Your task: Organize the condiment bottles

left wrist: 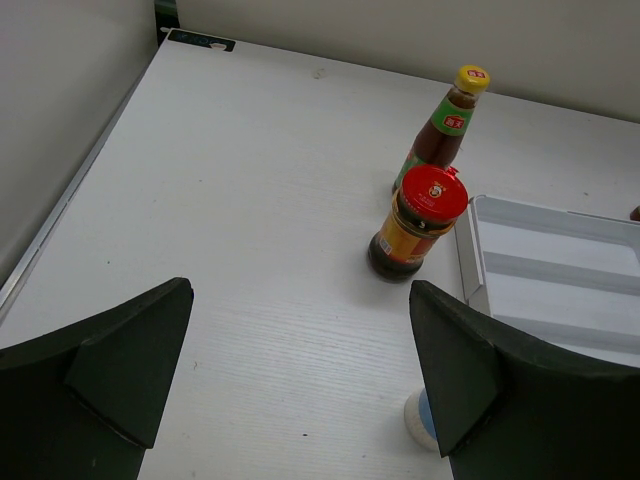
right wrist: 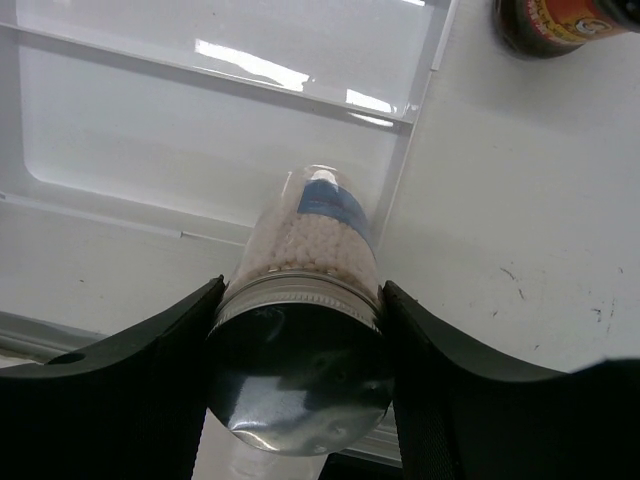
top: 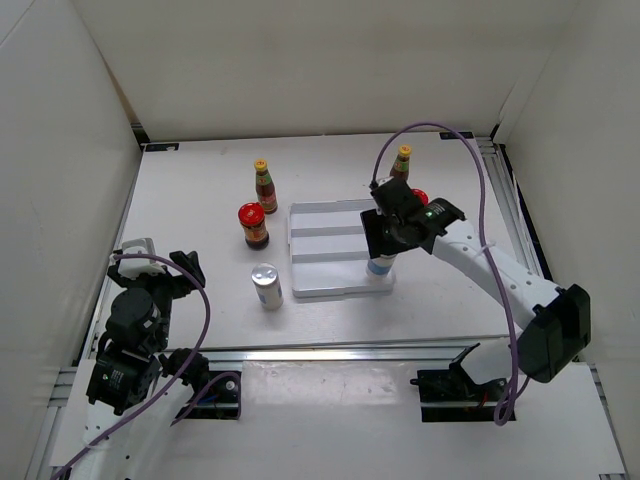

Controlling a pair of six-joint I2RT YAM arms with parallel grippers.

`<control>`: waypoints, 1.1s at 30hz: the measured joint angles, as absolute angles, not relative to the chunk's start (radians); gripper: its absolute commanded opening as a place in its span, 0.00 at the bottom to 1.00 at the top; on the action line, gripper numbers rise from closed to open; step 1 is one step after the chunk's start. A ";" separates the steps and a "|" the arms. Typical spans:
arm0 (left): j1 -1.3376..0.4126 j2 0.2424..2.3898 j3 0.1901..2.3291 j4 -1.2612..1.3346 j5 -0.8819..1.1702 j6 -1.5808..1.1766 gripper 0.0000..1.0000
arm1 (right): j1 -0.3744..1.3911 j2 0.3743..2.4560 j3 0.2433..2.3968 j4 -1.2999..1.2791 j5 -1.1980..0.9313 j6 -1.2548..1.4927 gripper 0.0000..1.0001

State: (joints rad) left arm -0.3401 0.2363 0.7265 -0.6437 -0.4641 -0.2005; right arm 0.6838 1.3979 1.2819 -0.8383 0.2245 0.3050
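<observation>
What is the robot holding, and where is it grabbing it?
The right tool grips a shaker by the sides of its silver top. The left tool is open and holds nothing.

Sauce bottle (left wrist: 441, 132) dk red w/ yellow cap, jar (left wrist: 413, 228) lid red.

shaker (right wrist: 305, 250) clear glossy body, shiny metal top, tray (right wrist: 200, 130) glossy white plastic, table (right wrist: 520, 250) matt white, lightly scuffed, my right fingers (right wrist: 110, 400) matt black

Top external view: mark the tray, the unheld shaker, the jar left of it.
tray (top: 325, 217), top external view, far compartment
unheld shaker (top: 264, 272), top external view, silver top
jar (top: 250, 212), top external view, red lid
</observation>
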 measured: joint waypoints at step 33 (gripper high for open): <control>-0.340 0.236 0.727 -0.644 -0.464 -0.200 1.00 | 0.681 1.510 1.280 -0.799 0.327 0.334 0.31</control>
